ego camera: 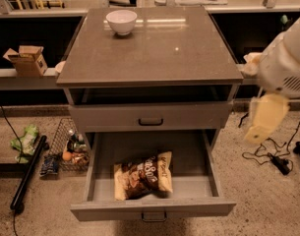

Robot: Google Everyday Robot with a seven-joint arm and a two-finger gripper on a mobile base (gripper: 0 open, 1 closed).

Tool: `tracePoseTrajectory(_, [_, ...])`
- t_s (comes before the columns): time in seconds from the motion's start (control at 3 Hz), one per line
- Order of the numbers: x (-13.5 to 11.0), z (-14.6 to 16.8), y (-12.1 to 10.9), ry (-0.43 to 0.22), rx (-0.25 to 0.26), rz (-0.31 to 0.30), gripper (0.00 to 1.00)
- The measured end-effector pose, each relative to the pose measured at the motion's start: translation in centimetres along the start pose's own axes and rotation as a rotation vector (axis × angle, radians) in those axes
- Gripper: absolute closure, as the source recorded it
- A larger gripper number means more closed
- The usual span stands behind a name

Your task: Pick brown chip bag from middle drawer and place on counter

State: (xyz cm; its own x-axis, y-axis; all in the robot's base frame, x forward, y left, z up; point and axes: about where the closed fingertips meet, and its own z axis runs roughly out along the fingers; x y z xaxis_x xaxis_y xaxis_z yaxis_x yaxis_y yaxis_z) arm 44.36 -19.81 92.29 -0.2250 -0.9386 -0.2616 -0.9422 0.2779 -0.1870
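Observation:
The brown chip bag [143, 175] lies flat on the floor of the open middle drawer [208, 181], near its front middle. The drawer is pulled out below a shut drawer front [150, 117]. The grey-brown stone counter [154, 48] tops the cabinet. My gripper [265, 118] hangs blurred at the right, under the white arm [285, 63]. It is beside the cabinet's right edge, above and to the right of the drawer, well apart from the bag.
A white bowl [121, 21] stands at the counter's back left. A cardboard box [26, 60] sits on the left ledge. A wire basket [71, 149], a green wrapper [24, 141] and a black pole [27, 173] lie on the floor at left. Cables [270, 156] lie at right.

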Motion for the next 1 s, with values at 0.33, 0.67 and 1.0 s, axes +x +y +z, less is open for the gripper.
tracePoseTrajectory(0.33, [-1.0,8.8,2.1,-0.076,-0.096,0.047,0.00])
tracePoseTrajectory(0.67, [-3.0,15.5,2.3,-0.182,-0.133,0.098,0.00])
tracePoseTrajectory(1.0, [-3.1,15.9,2.5,-0.172,-0.131,0.095,0.00])
